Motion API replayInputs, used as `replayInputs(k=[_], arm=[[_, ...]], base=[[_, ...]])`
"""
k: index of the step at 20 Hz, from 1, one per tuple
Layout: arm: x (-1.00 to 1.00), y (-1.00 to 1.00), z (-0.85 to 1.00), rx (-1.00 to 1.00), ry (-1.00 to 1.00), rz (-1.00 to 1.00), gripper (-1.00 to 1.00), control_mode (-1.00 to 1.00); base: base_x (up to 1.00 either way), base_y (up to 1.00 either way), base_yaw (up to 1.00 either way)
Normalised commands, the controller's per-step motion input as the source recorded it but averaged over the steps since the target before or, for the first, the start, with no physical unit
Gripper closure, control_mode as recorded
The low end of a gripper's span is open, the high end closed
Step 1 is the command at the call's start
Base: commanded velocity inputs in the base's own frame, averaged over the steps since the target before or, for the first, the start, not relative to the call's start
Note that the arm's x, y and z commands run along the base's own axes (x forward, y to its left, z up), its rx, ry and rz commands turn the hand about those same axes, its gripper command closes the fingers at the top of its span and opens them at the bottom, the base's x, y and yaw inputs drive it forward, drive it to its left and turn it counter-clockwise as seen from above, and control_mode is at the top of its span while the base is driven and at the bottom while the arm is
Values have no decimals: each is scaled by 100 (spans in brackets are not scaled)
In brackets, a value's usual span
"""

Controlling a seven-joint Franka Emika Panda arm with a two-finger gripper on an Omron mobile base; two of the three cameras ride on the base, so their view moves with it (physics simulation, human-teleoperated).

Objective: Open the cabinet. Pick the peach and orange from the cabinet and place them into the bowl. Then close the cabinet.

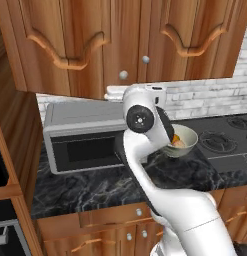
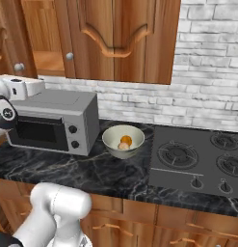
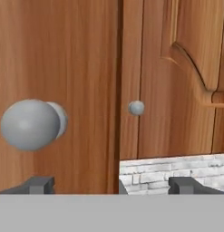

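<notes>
The cabinet point(image 1: 195, 20) point(image 2: 154, 43) hangs above the counter. Its right door point(image 3: 186, 127) is shut. Its left door point(image 1: 55, 30) point(image 3: 54, 54) stands ajar, swung out towards me, and the inside shelf point(image 2: 43, 62) shows behind it. My gripper point(image 3: 112, 186) is open, just in front of and below the left door's round silver knob point(image 3: 29, 124) point(image 1: 123, 75), holding nothing. The right door's knob point(image 3: 136, 108) point(image 1: 145, 59) is farther off. Down on the counter, the cream-green bowl point(image 1: 194, 135) point(image 2: 111, 132) holds the orange point(image 2: 126, 140) and the peach point(image 2: 123, 145) point(image 1: 179, 144).
A grey microwave point(image 1: 80, 135) point(image 2: 53, 120) stands on the black marble counter point(image 1: 95, 185) left of the bowl. A gas stove point(image 2: 197, 159) point(image 1: 225, 140) lies to the right. White brick wall point(image 2: 212, 87) behind. Wooden drawers point(image 2: 139, 212) run below.
</notes>
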Motion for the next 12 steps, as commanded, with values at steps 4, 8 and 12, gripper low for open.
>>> replayInputs(k=[4,8,12], arm=[[100,-18,-29,-1,-5,-39,-100,-100],[100,-24,-41,-1,-7,-33,-100,-100],[100,-68,-62,0,-10,-23,-100,-100]], base=[[0,0,0],[0,0,0],[0,0,0]])
